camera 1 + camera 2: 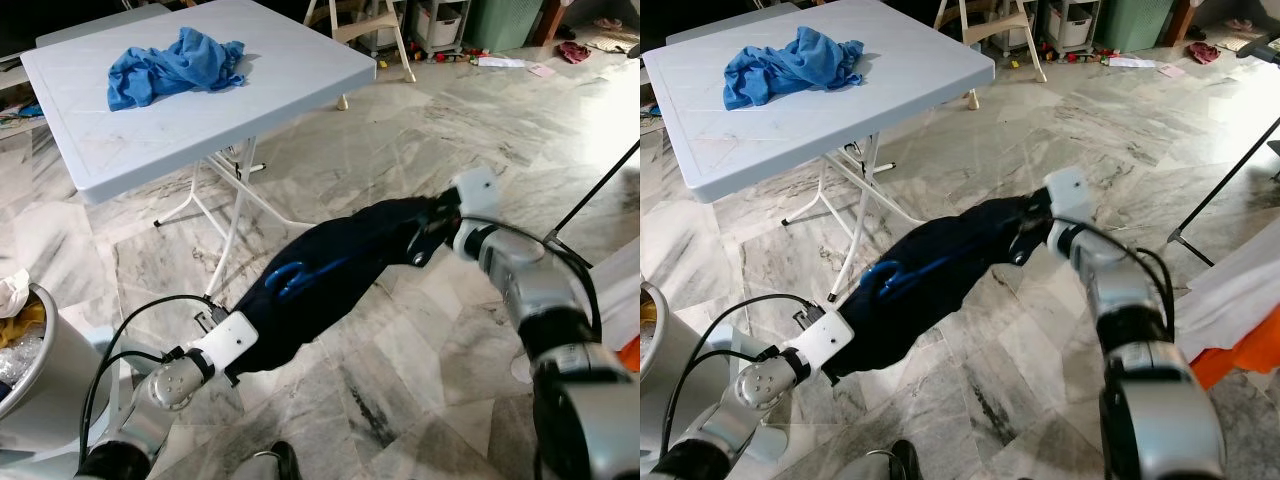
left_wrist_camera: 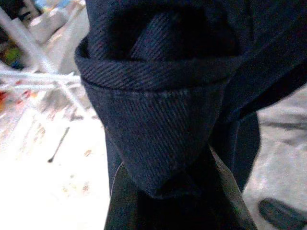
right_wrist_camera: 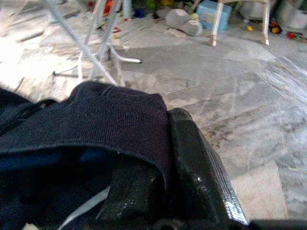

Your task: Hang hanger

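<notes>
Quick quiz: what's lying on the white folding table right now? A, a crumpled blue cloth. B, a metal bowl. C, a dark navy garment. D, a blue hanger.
A: a crumpled blue cloth lies on the white table, while the dark navy garment with the blue hanger is stretched between the left gripper and the right gripper, over the floor.

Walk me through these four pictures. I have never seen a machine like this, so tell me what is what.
This is a walking robot with two silver arms. The two wide pictures come from cameras in its head, looking down. The two close-ups come from cameras on its wrists. Each arm ends in a tool with two black fingers. The left tool and the right tool are each shut on one end of a dark blue garment, stretched between them above the marble floor. A blue hanger shows on it. Behind stands a white folding table with a blue cloth on top.
</notes>
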Controlling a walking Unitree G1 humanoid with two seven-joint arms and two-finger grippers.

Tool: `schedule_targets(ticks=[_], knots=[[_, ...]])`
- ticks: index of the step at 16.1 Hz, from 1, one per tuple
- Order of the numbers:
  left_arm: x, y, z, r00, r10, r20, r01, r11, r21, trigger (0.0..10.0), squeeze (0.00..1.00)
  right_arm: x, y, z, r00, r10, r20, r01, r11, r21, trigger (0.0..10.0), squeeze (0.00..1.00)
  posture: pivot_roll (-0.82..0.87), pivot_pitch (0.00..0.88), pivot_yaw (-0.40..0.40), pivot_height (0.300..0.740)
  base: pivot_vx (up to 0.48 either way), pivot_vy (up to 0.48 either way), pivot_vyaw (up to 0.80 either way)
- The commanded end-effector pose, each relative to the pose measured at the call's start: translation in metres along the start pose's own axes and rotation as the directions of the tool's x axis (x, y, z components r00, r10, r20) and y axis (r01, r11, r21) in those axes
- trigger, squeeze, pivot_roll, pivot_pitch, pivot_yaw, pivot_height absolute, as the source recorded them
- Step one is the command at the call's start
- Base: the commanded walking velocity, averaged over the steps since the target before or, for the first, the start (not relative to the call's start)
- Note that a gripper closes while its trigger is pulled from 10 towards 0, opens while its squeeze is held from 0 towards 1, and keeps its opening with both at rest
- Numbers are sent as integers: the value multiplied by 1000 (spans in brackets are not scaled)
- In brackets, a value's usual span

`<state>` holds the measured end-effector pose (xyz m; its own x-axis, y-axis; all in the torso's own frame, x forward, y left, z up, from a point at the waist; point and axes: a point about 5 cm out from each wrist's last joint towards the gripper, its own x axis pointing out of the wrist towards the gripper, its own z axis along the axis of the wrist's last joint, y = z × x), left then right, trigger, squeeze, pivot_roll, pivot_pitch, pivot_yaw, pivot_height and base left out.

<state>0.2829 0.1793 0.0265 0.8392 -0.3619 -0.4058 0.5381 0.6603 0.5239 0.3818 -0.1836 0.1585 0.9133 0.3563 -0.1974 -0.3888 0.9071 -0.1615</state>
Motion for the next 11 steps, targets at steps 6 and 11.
schedule_targets(ticks=[6, 11], knots=[[12, 13, 8, 987, 162, -24, -162, 987, -9, 1843, 0, -5, 36, 8, 994, 107, 0, -107, 993, -49, 0, 0, -148, 110, 72, 740, 0, 0, 0], [23, 0, 21, 991, 137, -1, -137, 990, -20, 2471, 0, -22, 84, 14, 948, 316, 25, -317, 948, 20, 0, 0, -155, 105, 77, 740, 0, 0, 0]])
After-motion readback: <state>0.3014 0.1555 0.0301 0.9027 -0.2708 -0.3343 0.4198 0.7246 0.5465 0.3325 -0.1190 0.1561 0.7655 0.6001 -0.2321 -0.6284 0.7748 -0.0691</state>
